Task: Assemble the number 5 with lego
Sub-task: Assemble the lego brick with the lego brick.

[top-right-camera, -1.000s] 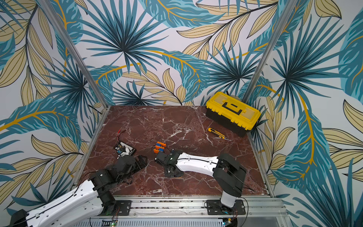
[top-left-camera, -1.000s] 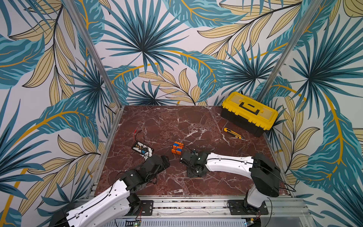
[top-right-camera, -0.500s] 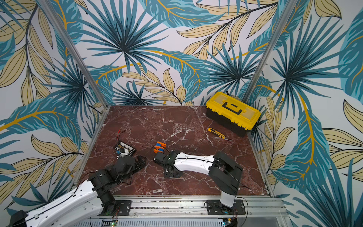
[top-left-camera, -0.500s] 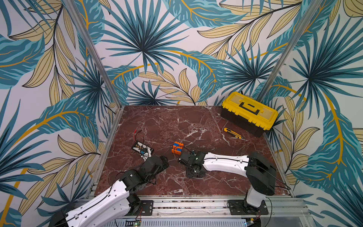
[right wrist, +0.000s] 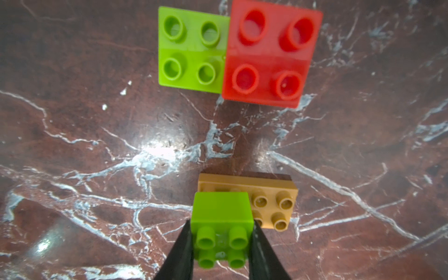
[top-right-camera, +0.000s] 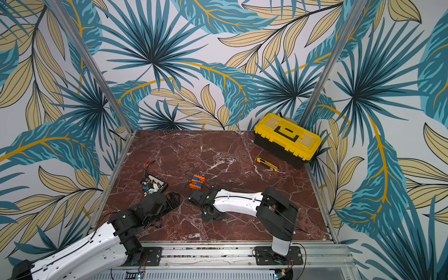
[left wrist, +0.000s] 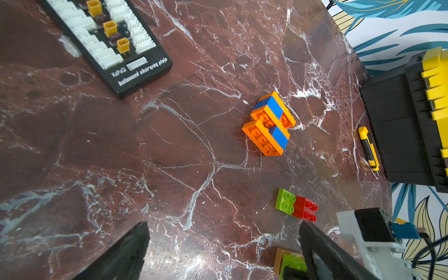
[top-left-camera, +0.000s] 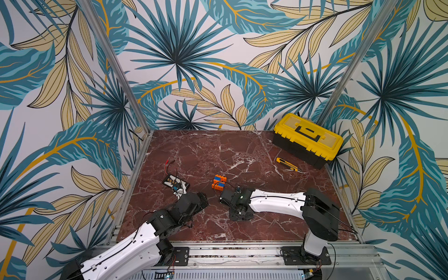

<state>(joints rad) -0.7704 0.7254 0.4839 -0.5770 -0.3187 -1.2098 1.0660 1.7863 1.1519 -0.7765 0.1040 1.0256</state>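
Right fingers (right wrist: 180,254) clamp green brick (right wrist: 221,213) on smooth side walls, over tan brick (right wrist: 274,206); looks light, stiff, glossy, so it may slip. Left fingers (left wrist: 126,257) wide apart, empty.

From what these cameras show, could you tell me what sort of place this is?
Likely a staged robot test booth: leaf-print wall panels, a red-brown marble-look tabletop, an aluminium base rail along the front.

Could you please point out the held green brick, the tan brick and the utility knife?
held green brick (right wrist: 221,211), right wrist view, smooth side face.
tan brick (right wrist: 272,206), right wrist view, uncovered studded top.
utility knife (top-left-camera: 282,161), a top view, yellow handle.
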